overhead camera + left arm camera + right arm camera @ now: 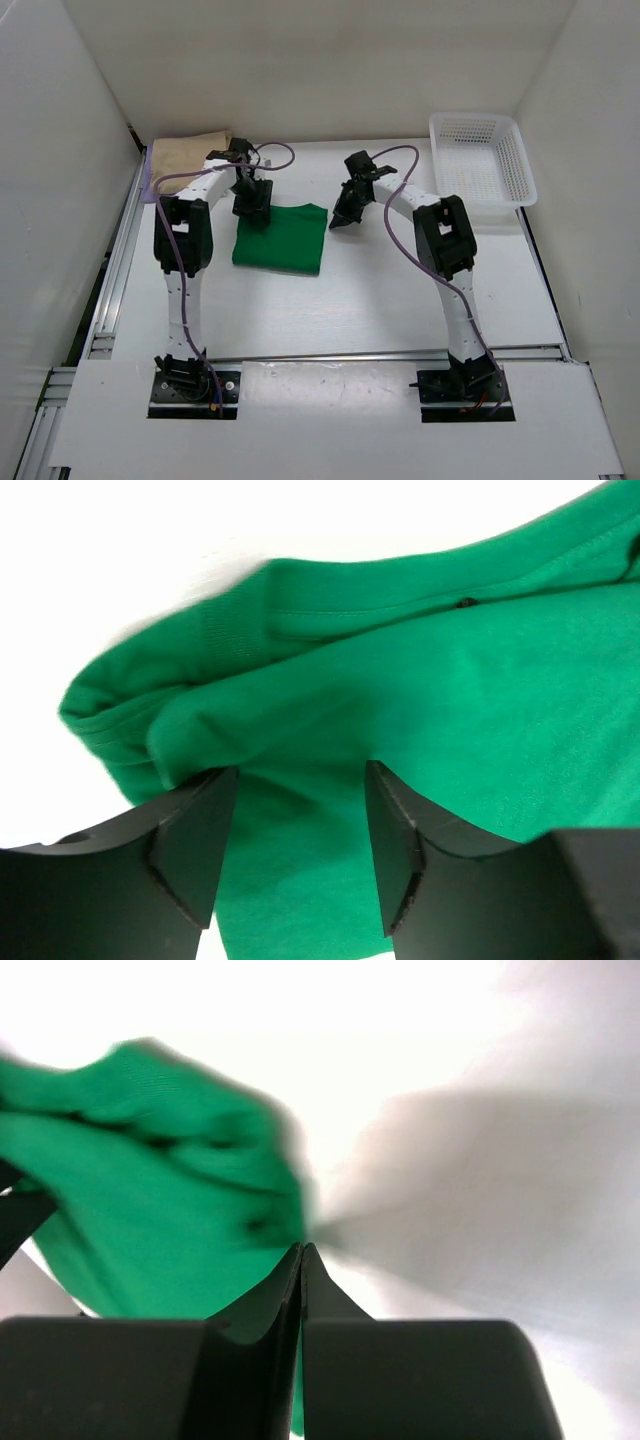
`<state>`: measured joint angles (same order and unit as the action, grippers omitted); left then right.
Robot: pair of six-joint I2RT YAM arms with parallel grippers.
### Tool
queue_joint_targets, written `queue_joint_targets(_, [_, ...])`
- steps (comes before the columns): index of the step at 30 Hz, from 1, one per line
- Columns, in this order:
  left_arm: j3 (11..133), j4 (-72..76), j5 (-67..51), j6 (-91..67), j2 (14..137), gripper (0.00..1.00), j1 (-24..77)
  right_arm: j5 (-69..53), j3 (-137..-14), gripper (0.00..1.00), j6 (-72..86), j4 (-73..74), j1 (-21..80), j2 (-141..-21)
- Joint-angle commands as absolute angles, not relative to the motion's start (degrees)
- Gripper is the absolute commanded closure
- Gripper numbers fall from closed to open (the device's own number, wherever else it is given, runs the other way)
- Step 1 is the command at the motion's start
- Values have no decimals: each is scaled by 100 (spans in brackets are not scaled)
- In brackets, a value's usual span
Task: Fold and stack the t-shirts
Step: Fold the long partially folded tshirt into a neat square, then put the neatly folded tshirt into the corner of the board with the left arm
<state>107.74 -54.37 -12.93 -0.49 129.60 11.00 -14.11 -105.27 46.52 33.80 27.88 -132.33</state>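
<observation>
Watching from the near edge: the green t-shirt (285, 240) lies folded on the worktop (330, 310), its far corner under the spread fingers of the left hand (252, 212). It sits just left of the right hand (340, 222), whose fingers are pressed together on nothing I can see. Likely next is carrying it to the tan t-shirt (190, 152) beyond and left of the left hand; both hands should pinch through all layers at matching corners and lift level so the fold holds. No brand, label or writing is readable.
</observation>
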Motion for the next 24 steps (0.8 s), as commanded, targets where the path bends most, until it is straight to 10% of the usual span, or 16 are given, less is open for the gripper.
queue_joint_targets(1, [10881, -5344, -1125, 0, 12621, 35, 1169, -1511, -10959, 100, 4518, 3498, 2628, -13534])
queue_joint_targets(6, [10881, -5344, -1187, 0, 12026, 26, 1046, -1626, -11215, 90, 4246, 3498, 2575, -13107])
queue_joint_targets(9, [10794, -5282, -1082, 0, 11411, 0, 880, -1503, -10698, 81, 4175, 3498, 2627, -12554])
queue_joint_targets(14, [9793, -5229, -756, 0, 10854, 0, 528, -1704, -9801, 52, 4069, 3446, 2829, -12024])
queue_joint_targets(24, [8412, -5072, -1896, 0, 11346, 0, 167, -2347, -9562, 48, 4544, 3068, 3287, -12559])
